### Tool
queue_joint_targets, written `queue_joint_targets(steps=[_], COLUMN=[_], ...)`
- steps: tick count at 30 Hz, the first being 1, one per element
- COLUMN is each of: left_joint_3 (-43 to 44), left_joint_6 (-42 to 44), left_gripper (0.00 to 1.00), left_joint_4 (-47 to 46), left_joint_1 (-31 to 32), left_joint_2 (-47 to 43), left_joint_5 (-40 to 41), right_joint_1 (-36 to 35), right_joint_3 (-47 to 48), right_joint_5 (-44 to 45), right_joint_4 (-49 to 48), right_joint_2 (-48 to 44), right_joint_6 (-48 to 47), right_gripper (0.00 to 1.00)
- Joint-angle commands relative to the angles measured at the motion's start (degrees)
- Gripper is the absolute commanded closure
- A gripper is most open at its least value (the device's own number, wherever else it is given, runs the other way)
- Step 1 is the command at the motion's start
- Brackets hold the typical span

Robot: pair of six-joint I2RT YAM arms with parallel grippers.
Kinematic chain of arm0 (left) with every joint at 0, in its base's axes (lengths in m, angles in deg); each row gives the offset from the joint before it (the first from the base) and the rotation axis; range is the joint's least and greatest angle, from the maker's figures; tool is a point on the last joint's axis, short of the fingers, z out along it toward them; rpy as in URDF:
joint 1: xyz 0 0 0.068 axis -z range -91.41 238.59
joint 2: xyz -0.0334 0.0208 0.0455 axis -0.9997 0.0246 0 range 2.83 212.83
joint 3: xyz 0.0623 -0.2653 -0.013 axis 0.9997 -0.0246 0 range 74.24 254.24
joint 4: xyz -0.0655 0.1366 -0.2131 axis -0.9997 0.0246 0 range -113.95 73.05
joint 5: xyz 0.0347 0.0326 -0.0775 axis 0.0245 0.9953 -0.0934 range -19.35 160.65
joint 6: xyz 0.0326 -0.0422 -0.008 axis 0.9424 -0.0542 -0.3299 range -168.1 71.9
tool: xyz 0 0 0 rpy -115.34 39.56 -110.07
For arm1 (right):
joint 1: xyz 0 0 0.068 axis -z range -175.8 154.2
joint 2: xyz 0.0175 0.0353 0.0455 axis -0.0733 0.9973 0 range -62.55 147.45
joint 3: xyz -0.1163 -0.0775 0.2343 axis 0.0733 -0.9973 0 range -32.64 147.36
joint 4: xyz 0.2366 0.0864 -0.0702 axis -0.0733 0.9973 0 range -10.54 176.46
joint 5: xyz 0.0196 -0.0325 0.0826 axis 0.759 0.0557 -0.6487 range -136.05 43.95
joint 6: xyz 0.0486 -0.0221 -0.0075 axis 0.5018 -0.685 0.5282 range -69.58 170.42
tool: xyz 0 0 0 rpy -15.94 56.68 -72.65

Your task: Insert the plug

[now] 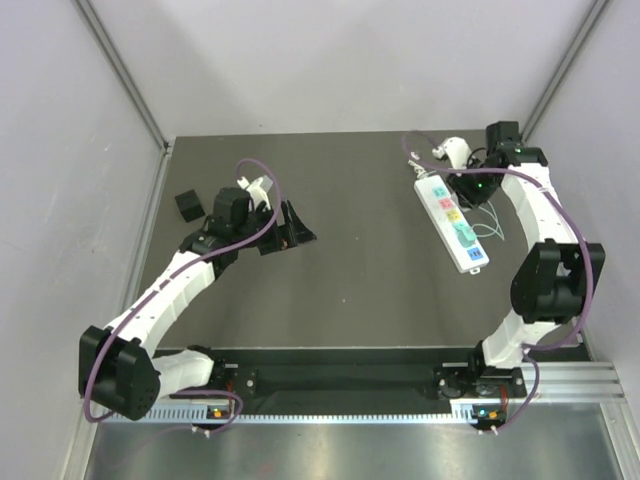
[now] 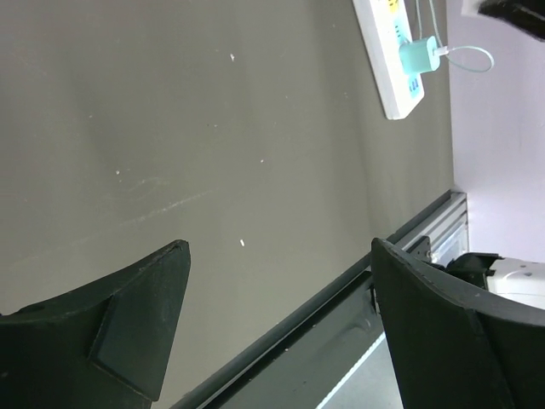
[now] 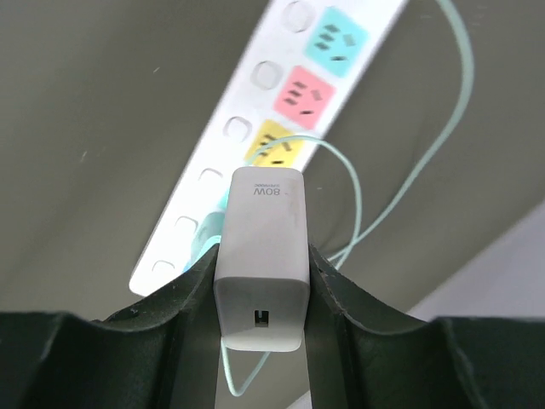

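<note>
A white power strip (image 1: 451, 221) with coloured sockets lies at the right of the dark table; it also shows in the right wrist view (image 3: 255, 128) and the left wrist view (image 2: 387, 51). A teal plug (image 1: 464, 234) with a thin teal cable (image 3: 426, 145) sits in the strip. My right gripper (image 3: 262, 281) is shut on a white 80W charger plug (image 3: 260, 256), held above the strip near its yellow socket. My left gripper (image 2: 277, 281) is open and empty over the table's left-middle, also seen in the top view (image 1: 290, 232).
A small black cube (image 1: 188, 205) lies at the far left. A coiled cord lies behind the strip. Grey walls close in on both sides. A metal rail (image 1: 400, 385) runs along the near edge.
</note>
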Motion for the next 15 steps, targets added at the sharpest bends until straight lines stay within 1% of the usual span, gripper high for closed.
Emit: queue_joint_targets(steps=[1,3,7,11,15], left_joint_3=[-1.12,-1.38,-1.47,-0.77,-0.77], left_joint_6=[2.78,3.48,3.66,4.28,4.01], left_gripper=[0.09,0.09,0.1,0.1,0.1], left_joint_4=[-1.85,-1.5,-0.62,0.87,0.88], left_joint_1=[-0.32,-0.14,-0.14,-0.14,0.3], left_joint_2=[-1.03,-1.47,-1.47,-1.12,-1.21], left_joint_5=[0.99,1.96,2.23,1.7,1.44], right_joint_1=[-0.79,-3.16,-5.8,-8.7,-9.23], right_joint_3=[2.93,5.22,6.89,7.34,8.48], right_joint_5=[-4.98,-3.93,1.78,5.21,9.5], right_joint_4=[8.54,11.54,13.04,12.52,10.69], right_joint_2=[2.36,5.26,8.6,10.18,11.77], right_joint_6=[-12.97,-16.92,-18.6,-22.2,-22.38], right_gripper=[1.0,1.0,1.0,1.0,1.0])
